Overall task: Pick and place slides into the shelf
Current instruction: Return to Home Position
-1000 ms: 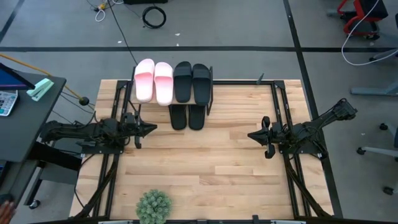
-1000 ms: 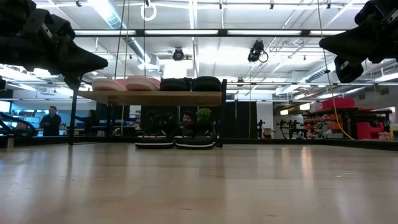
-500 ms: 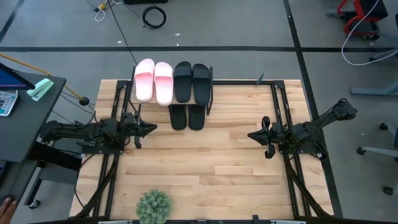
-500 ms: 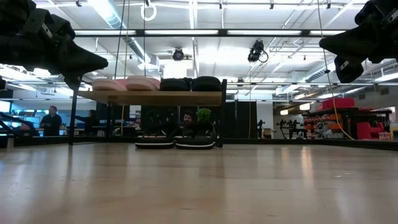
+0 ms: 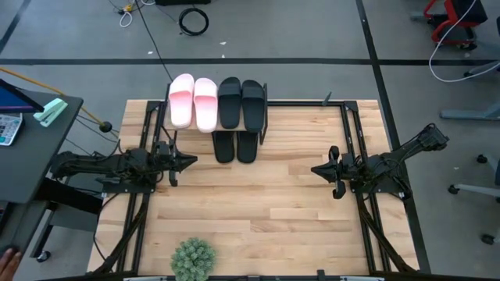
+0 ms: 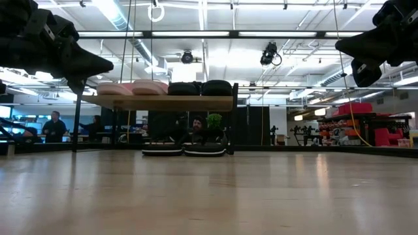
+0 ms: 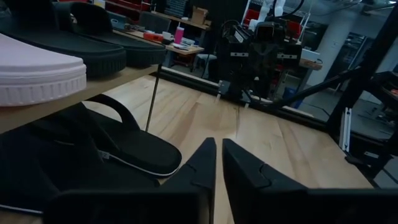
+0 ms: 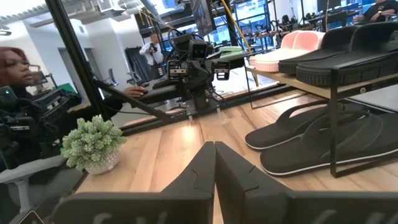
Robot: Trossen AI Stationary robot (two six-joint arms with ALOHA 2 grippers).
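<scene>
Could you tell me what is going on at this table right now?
All six slides are at the shelf. The two pale pink slides and the two wide-strap black slides sit side by side on its wooden top, and the two thinner black slides lie on the table beneath it. Neither arm holds anything: the left gripper and the right gripper are shut, out at the table's sides, clear of the shelf. The placing looks finished.
</scene>
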